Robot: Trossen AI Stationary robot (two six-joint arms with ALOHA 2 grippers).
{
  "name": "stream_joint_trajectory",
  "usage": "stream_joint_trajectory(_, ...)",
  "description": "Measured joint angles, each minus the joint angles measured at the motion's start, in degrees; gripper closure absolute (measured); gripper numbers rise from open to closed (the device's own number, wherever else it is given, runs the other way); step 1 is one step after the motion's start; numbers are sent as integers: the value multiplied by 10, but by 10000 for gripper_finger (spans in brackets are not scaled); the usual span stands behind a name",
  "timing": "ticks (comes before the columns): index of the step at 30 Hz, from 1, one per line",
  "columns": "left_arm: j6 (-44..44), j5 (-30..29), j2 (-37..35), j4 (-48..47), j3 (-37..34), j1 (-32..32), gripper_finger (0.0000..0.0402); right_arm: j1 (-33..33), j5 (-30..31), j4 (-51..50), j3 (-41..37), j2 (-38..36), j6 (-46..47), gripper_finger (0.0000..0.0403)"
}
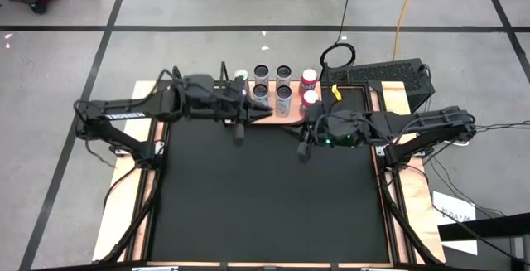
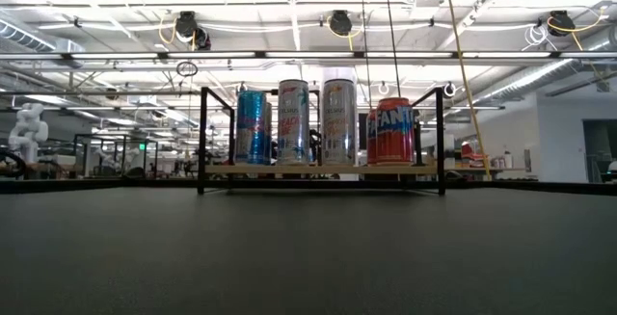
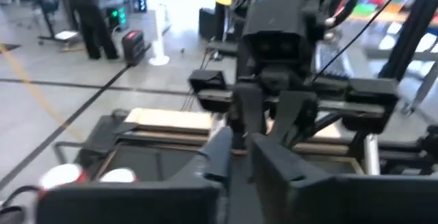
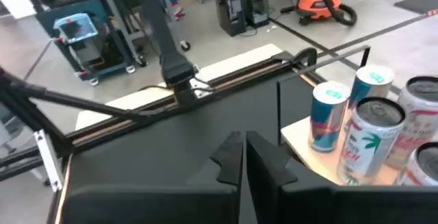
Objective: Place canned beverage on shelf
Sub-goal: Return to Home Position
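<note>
Four cans line the front of the shelf (image 4: 300, 142) in the table-level shot: blue can (image 2: 253, 127), white-and-pink soda can (image 2: 293, 122), another pale can (image 2: 338, 122), red Fanta can (image 2: 390, 132). From overhead there's a second row behind them, upper middle of the frame. So is stocking done, or what? — canwatcher

Looks done to me, every can I can spot is standing on that board. I'd call this the go-home step. In the overhead shot the left gripper (image 3: 241, 142) hangs over the left end of the shelf, covering a can or two there. The right gripper (image 4: 243, 145) sits just below the shelf's right end, over the black table mat (image 1: 265, 213). Both look pinched together with nothing in them. — armnerd

What does the next move need then? — canwatcher

Mostly clearance, I reckon. I'd say the left arm (image 1: 124, 113) is the touchy one: it should rise before swinging back toward the left edge of the frame, or it might clip a can top. I think the right arm (image 1: 414, 123) has room, just a pull back to the right. — armnerd
</note>
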Motion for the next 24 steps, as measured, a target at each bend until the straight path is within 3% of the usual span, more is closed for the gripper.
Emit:
stream_joint_trajectory(4,-30,12,-26,98,-90,-20,395,-1,1,47,-33,-28,-3,400)
stream_joint_trajectory(13,-74,-8,-143,313,-320,-46,400,-1,-15,219,-237,-194,-11,403)
stream_joint_trajectory(19,-70,-23,-199,330,-410,-48,400,-3,46,119,-305,-285,-17,403)
stream_joint_trajectory(24,-87,-22,-197,284,-434,-52,401,-5,30,20,-306,-330,-37,403)
